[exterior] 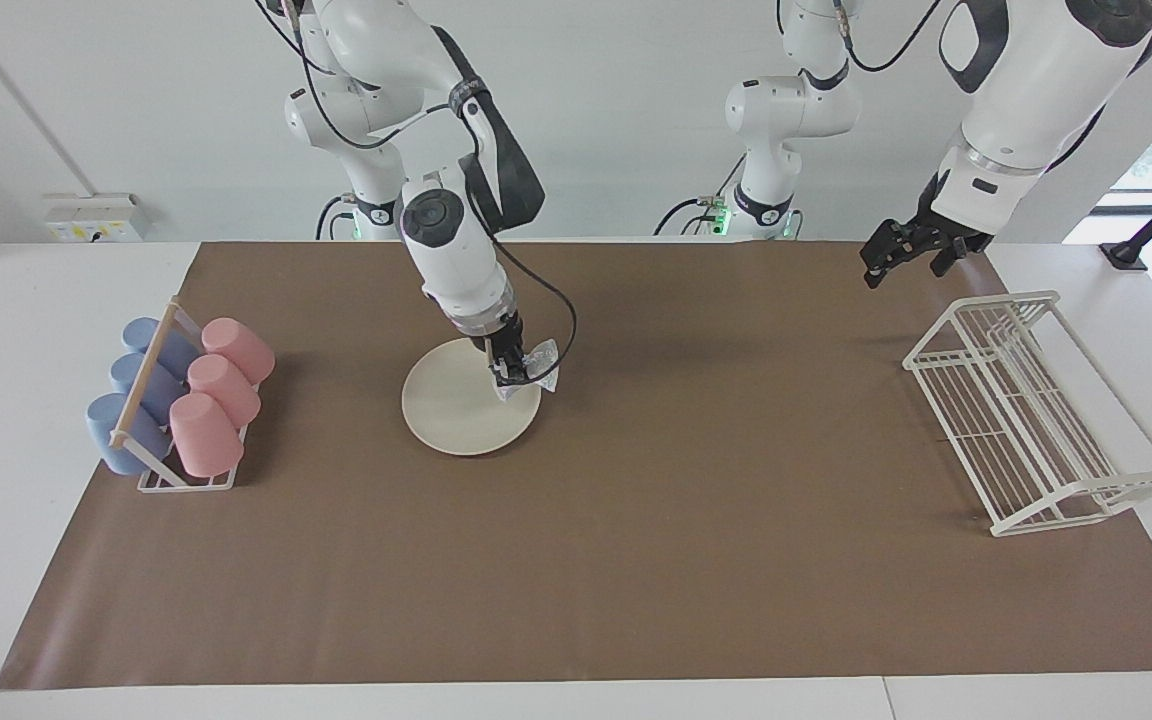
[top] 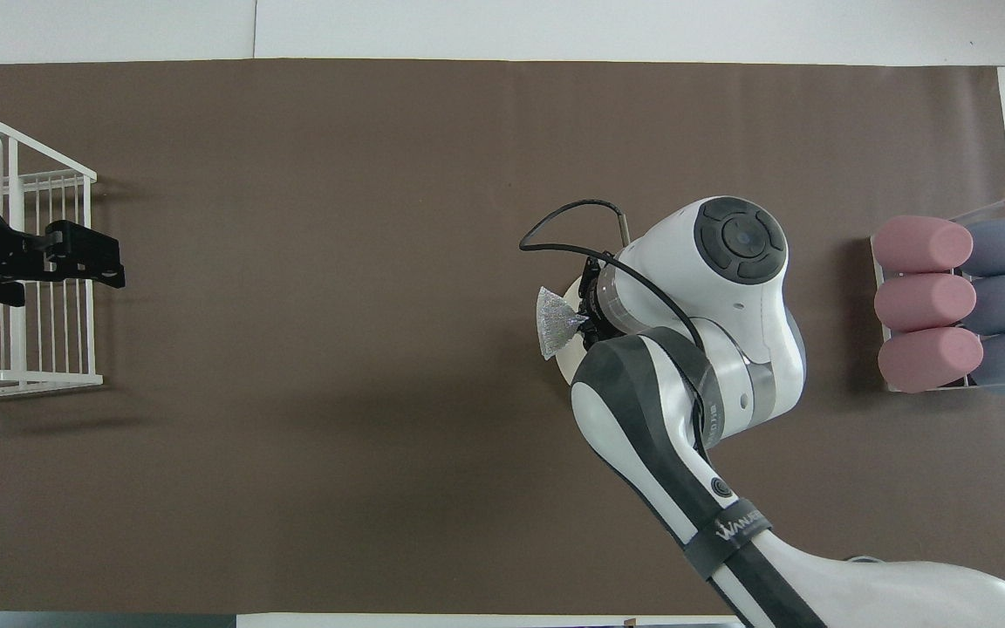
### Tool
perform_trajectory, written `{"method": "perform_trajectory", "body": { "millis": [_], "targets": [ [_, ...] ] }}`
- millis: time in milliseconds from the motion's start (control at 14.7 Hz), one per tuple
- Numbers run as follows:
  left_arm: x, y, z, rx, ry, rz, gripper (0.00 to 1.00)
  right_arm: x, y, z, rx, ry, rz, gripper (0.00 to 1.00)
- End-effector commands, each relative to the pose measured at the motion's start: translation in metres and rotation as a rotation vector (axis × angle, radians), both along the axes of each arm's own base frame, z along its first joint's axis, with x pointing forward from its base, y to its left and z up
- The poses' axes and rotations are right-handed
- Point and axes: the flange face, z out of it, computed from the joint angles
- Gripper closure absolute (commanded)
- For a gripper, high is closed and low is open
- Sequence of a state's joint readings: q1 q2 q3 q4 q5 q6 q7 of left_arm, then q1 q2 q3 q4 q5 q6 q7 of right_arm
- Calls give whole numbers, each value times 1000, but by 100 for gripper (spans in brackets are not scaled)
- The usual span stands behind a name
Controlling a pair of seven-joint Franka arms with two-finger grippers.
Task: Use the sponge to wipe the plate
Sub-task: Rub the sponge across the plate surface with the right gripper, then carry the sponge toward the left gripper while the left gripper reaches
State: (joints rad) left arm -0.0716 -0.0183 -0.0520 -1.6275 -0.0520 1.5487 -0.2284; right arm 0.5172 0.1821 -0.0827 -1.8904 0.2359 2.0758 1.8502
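The cream-white plate lies flat on the brown mat; in the overhead view the right arm covers all but a sliver of the plate. My right gripper is shut on the silvery mesh sponge. It holds the sponge raised over the plate's rim toward the left arm's end of the table, and the sponge looks lifted clear of the plate. My left gripper hangs open and empty in the air over the white wire rack, where the left arm waits.
A white wire dish rack stands at the left arm's end of the mat. A holder with several pink and blue cups lying on their sides sits at the right arm's end.
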Motion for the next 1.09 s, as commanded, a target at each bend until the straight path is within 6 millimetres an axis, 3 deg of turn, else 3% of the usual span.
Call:
{"method": "perform_trajectory", "body": {
  "millis": [0, 204, 407, 543, 678, 882, 1018],
  "targets": [
    [-14, -13, -12, -169, -18, 19, 0, 8, 6, 45, -61, -1, 1, 100],
    [-29, -57, -28, -364, -64, 43, 0, 12, 12, 89, -70, -3, -24, 100],
    [-29, -80, -43, -622, -40, 136, 0, 8, 28, 120, -111, -24, -32, 100],
    [-34, -106, -62, -773, -32, 185, 0, 2, 45, 125, -120, -16, -31, 100],
    [-38, -121, -77, -927, -30, 160, 0, 0, 45, 128, -132, -3, -31, 100],
    [-40, -131, -118, -1113, -44, 91, 0, -4, 51, 133, -152, 6, -15, 100],
    [-43, -156, -137, -1184, -61, 42, 0, -7, 52, 134, -173, 23, -5, 100]
  ]
}}
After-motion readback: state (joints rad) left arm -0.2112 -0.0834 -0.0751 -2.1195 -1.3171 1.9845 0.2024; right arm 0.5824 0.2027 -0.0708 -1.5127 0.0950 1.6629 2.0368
